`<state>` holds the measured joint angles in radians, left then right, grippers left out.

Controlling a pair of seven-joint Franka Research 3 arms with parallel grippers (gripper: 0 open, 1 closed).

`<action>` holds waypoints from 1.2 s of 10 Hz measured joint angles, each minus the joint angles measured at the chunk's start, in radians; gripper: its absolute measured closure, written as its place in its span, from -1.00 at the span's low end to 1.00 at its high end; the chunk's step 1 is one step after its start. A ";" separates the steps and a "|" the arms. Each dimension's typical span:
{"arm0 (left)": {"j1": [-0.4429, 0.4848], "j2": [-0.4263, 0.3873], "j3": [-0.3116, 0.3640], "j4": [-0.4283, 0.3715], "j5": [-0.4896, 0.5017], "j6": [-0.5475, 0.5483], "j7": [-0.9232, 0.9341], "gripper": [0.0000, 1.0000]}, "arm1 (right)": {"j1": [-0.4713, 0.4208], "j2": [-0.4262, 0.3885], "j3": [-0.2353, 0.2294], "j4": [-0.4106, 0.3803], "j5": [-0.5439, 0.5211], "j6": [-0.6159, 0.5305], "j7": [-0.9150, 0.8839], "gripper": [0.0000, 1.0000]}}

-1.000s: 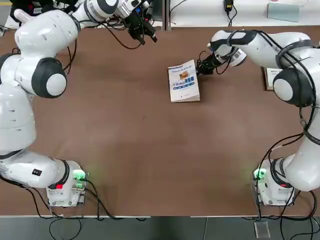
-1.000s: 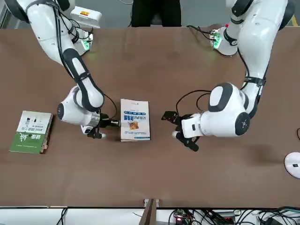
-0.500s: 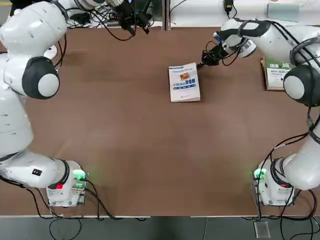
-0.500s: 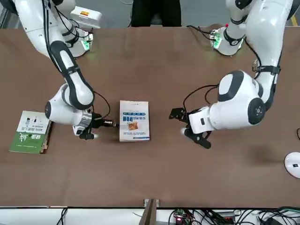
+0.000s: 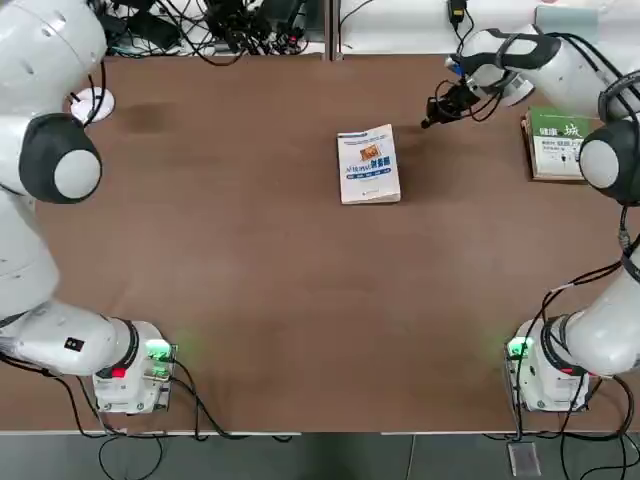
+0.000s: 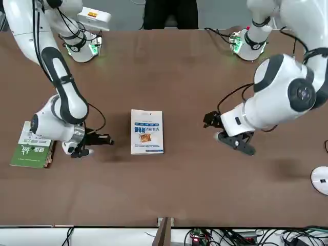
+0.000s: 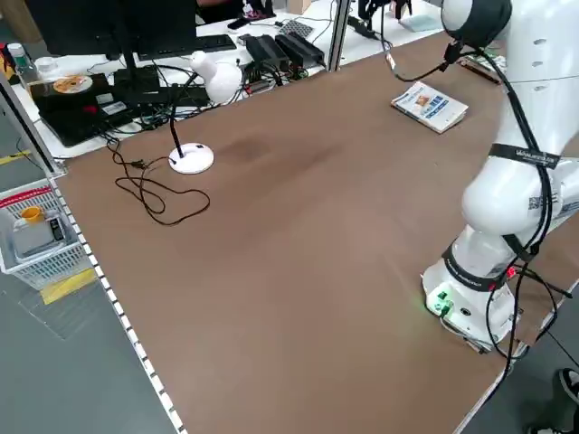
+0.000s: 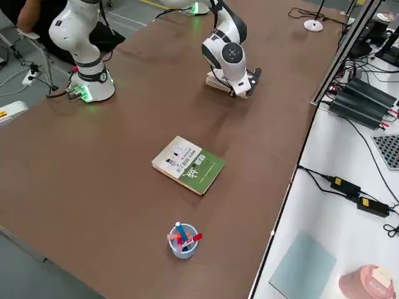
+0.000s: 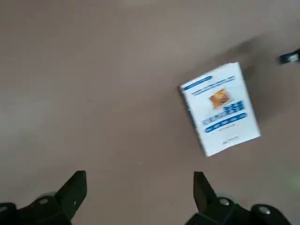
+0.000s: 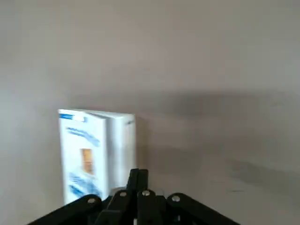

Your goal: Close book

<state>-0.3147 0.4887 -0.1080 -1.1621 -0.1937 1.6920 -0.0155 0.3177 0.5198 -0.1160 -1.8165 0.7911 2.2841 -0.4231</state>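
Overall, one closed white book [image 5: 369, 166], two claws: left claw [image 9: 140, 180] wide open, right claw [image 10: 139, 173] shut, both empty.

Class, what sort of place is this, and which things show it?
Probably a robotics lab: two white-and-black robot arms stand at a wide brown table, with tangled black cables and dark flat computer monitors nearby.

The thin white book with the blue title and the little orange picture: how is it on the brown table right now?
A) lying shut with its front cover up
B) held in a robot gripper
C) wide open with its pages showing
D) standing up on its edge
A: the thin white book lies flat on the brown table, its cover with the blue title and orange picture facing up, and no gripper touches it.
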 joint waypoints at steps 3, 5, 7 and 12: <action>0.004 -0.041 0.003 -0.003 0.078 -0.048 -0.025 -1.00 | -0.050 -0.001 -0.002 0.062 -0.190 -0.035 -0.002 0.98; 0.017 -0.047 0.008 -0.006 0.116 -0.058 -0.025 -1.00 | -0.077 -0.002 -0.011 0.114 -0.319 -0.080 0.000 0.98; 0.034 -0.048 0.009 -0.009 0.162 -0.076 -0.024 -1.00 | -0.096 -0.004 -0.025 0.157 -0.427 -0.121 0.001 0.98; 0.119 -0.059 0.010 -0.010 0.211 -0.089 -0.003 -1.00 | -0.104 -0.012 -0.102 0.271 -0.559 -0.273 0.001 0.57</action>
<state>-0.1961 0.4301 -0.0977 -1.1723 0.0171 1.6027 -0.0181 0.2138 0.5080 -0.2182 -1.5450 0.2321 2.0111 -0.4223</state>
